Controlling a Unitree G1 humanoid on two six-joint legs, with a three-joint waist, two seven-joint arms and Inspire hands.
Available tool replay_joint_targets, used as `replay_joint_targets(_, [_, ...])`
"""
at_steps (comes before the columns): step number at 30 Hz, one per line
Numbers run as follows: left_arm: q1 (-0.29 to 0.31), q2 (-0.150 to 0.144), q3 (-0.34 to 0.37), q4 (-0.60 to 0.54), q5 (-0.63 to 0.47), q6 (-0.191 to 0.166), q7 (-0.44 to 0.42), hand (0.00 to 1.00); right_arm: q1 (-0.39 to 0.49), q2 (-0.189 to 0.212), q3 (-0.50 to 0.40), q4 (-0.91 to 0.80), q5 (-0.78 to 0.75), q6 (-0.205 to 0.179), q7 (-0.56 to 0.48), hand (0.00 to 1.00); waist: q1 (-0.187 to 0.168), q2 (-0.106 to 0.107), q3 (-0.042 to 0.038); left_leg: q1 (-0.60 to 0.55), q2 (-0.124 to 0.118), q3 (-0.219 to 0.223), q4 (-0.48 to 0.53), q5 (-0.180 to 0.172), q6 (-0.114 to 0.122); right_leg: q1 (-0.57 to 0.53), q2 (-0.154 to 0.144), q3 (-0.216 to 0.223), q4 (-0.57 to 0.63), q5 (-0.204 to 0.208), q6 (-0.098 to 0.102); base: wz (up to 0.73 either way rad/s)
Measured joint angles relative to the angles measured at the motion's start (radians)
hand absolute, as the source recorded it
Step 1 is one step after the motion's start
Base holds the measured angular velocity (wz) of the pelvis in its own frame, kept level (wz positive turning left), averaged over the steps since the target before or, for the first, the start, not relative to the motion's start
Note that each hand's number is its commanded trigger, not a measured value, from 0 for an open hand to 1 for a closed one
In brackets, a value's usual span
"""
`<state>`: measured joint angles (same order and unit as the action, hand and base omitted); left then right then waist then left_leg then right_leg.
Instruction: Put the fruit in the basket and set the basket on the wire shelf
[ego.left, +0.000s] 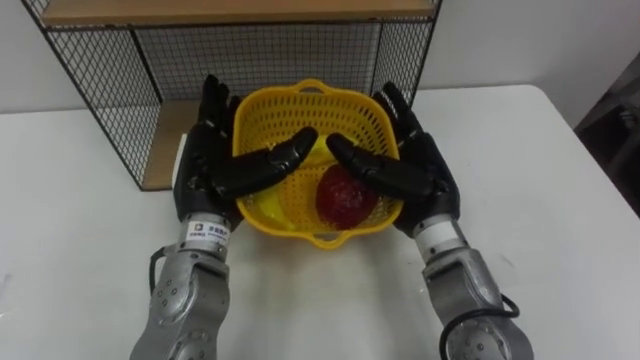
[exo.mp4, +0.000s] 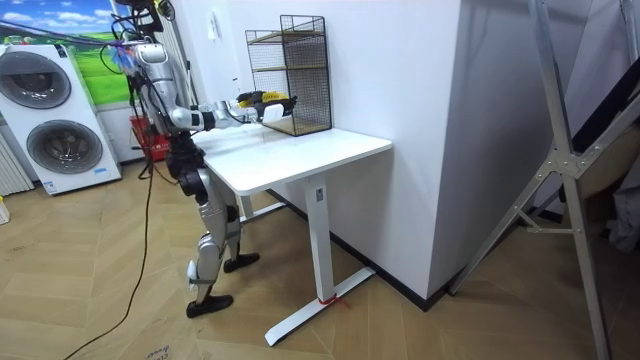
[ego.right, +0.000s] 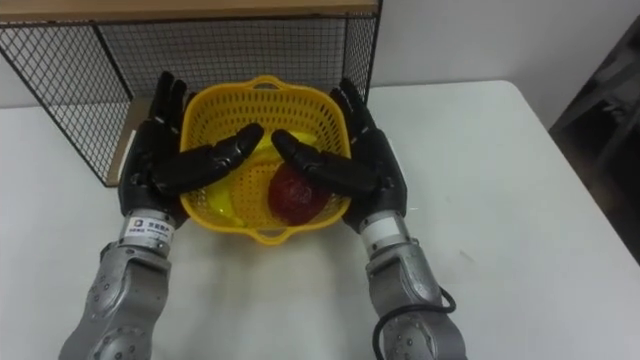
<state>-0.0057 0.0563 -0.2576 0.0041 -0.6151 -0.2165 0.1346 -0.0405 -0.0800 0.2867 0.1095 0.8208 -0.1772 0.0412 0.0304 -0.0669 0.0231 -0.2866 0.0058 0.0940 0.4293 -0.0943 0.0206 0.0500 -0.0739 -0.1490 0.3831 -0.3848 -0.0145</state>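
Black left hand (ego.left: 205, 165), black right hand (ego.left: 425, 165) — silver-grey forearms.

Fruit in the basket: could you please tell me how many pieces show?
2: a dark red fruit at the basket's front right, a yellow one front left; more may be hidden.

Flanking the basket (ego.left: 312, 89): left hand (ego.left: 204, 160) at its left wall, right hand (ego.left: 421, 160) at its right, thumbs reaching in over the rim. Lying inside, a round fruit (ego.left: 345, 196) near right, another fruit (ego.left: 266, 209) to its left. Standing just behind on the surface (ego.left: 540, 200), the wire shelf (ego.left: 95, 90).
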Motion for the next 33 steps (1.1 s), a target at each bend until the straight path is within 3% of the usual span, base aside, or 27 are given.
replay_joint_targets(5, [-0.013,0.004,0.0,0.0,0.0,0.0,0.0,0.0,-0.012,0.0,-0.002,-0.002,-0.005,0.0,-0.007,0.0,0.006,0.005,-0.002,-0.004,-0.004,0.01,0.01,-0.009,0.013,-0.008,-0.013,0.0,0.02,-0.007,0.013,0.0])
replay_joint_targets(7, [-0.015,0.004,0.003,0.0,-0.002,0.0,0.0,0.0,-0.022,0.0,-0.002,-0.002,-0.003,-0.001,-0.007,0.0,0.007,0.014,-0.0074,-0.003,-0.011,0.012,0.02,-0.017,0.019,-0.01,-0.021,0.006,0.034,-0.012,0.02,0.0])
replay_joint_targets(9, [-0.016,0.004,0.003,0.0,-0.003,0.0,-0.001,0.0,-0.022,0.0,-0.002,-0.002,-0.001,-0.003,-0.007,0.0,0.007,0.019,-0.0105,0.002,-0.026,0.012,0.014,-0.021,0.019,-0.011,-0.034,0.006,0.044,-0.018,0.028,0.02])
replay_joint_targets(14, [-0.019,0.004,0.001,0.0,-0.003,0.0,0.0,0.0,-0.021,0.0,-0.001,-0.003,-0.002,-0.009,-0.01,0.0,0.002,0.018,-0.0099,0.021,-0.07,0.011,0.013,-0.033,0.052,0.004,-0.084,-0.018,0.092,-0.043,0.059,0.17])
replay_joint_targets(16, [-0.02,0.004,0.0,0.0,-0.004,-0.001,0.004,0.0,-0.022,0.002,0.001,-0.004,0.0,-0.02,-0.01,0.0,0.007,0.015,-0.0091,0.028,-0.095,0.012,0.024,-0.041,0.064,0.004,-0.118,-0.025,0.122,-0.067,0.076,0.16])
replay_joint_targets(17, [-0.02,0.003,0.0,0.0,-0.005,-0.001,0.004,0.0,-0.022,0.003,0.002,-0.004,-0.001,-0.022,-0.01,0.0,0.006,0.015,-0.01,0.028,-0.102,0.012,0.031,-0.044,0.066,0.006,-0.126,-0.029,0.124,-0.073,0.074,0.16])
replay_joint_targets(20, [-0.024,0.008,-0.001,0.001,-0.006,-0.007,0.004,0.0,-0.021,0.003,0.006,-0.004,0.002,-0.031,-0.009,0.0,0.01,0.006,-0.0092,0.02,-0.133,0.011,0.062,-0.073,0.093,-0.007,-0.158,-0.032,0.193,-0.088,0.103,0.03])
replay_joint_targets(21, [-0.022,0.007,-0.001,0.003,-0.008,-0.007,0.006,0.0,-0.022,0.003,0.005,-0.003,0.004,-0.031,-0.009,0.0,0.016,0.005,-0.009,0.02,-0.152,-0.003,0.071,-0.08,0.104,-0.041,-0.172,-0.031,0.278,-0.083,0.098,-0.13])
replay_joint_targets(22, [-0.022,0.006,-0.002,0.004,-0.008,-0.007,0.01,0.0,-0.022,0.006,0.007,0.001,-0.001,-0.031,-0.009,0.0,0.015,0.017,-0.0081,0.025,-0.158,-0.021,0.073,-0.083,0.108,-0.091,-0.178,-0.023,0.375,-0.036,0.083,-0.08])
replay_joint_targets(25, [-0.02,0.005,0.0,0.004,-0.003,-0.009,0.012,0.0,-0.022,0.018,0.005,0.013,-0.014,-0.037,-0.009,0.0,0.005,0.025,-0.0067,0.055,-0.155,-0.046,0.04,-0.083,0.108,-0.13,-0.158,0.012,0.45,0.06,0.083,0.09])
replay_joint_targets(26, [-0.018,0.005,0.001,0.004,-0.003,-0.01,0.012,0.0,-0.022,0.018,0.005,0.013,-0.025,-0.04,-0.009,0.0,0.007,0.026,-0.0079,0.059,-0.154,-0.049,0.029,-0.082,0.107,-0.127,-0.152,0.015,0.428,0.062,0.082,-0.24])
replay_joint_targets(28, [-0.001,0.005,0.002,0.005,-0.003,-0.014,0.013,0.0,-0.022,0.026,0.007,0.024,-0.042,-0.04,-0.004,0.0,0.01,0.059,-0.0058,0.077,-0.155,-0.101,-0.007,-0.074,0.096,-0.098,-0.107,0.01,0.27,0.043,0.082,-0.47])
replay_joint_targets(29, [0.005,0.005,0.002,0.008,-0.003,-0.014,0.013,0.0,-0.022,0.028,0.007,0.035,-0.041,-0.038,-0.005,0.0,0.01,0.062,-0.0056,0.085,-0.156,-0.109,-0.02,-0.071,0.092,-0.095,-0.095,0.009,0.225,0.04,0.079,-0.47])
replay_joint_targets(30, [0.01,0.005,0.002,0.019,-0.003,-0.012,0.013,0.0,-0.022,0.03,0.005,0.05,-0.041,-0.024,-0.005,0.0,0.005,0.06,-0.0046,0.102,-0.156,-0.118,-0.041,-0.062,0.079,-0.087,-0.068,0.01,0.135,0.043,0.074,-0.15])
replay_joint_targets(31, [0.01,0.004,0.0,0.037,0.0,-0.006,0.012,0.0,-0.018,0.029,0.003,0.054,-0.046,-0.014,-0.005,0.0,-0.014,0.056,-0.0041,0.105,-0.158,-0.131,-0.046,-0.045,0.068,-0.076,-0.045,0.014,0.095,0.061,0.055,0.12])
replay_joint_targets(32, [0.011,0.001,-0.003,0.042,0.0,-0.001,0.011,0.0,-0.018,0.028,0.0,0.055,-0.049,-0.012,-0.006,0.0,-0.029,0.049,-0.0086,0.104,-0.155,-0.129,-0.054,-0.034,0.06,-0.075,-0.052,0.002,0.086,0.061,0.055,0.34])
replay_joint_targets(33, [0.006,-0.006,-0.005,0.05,0.008,0.001,0.009,0.0,-0.02,0.03,-0.019,0.055,-0.065,-0.009,-0.005,0.0,-0.032,0.032,-0.0067,0.1,-0.132,-0.086,-0.043,-0.028,0.057,-0.078,-0.077,-0.048,0.078,0.063,0.053,-0.08])
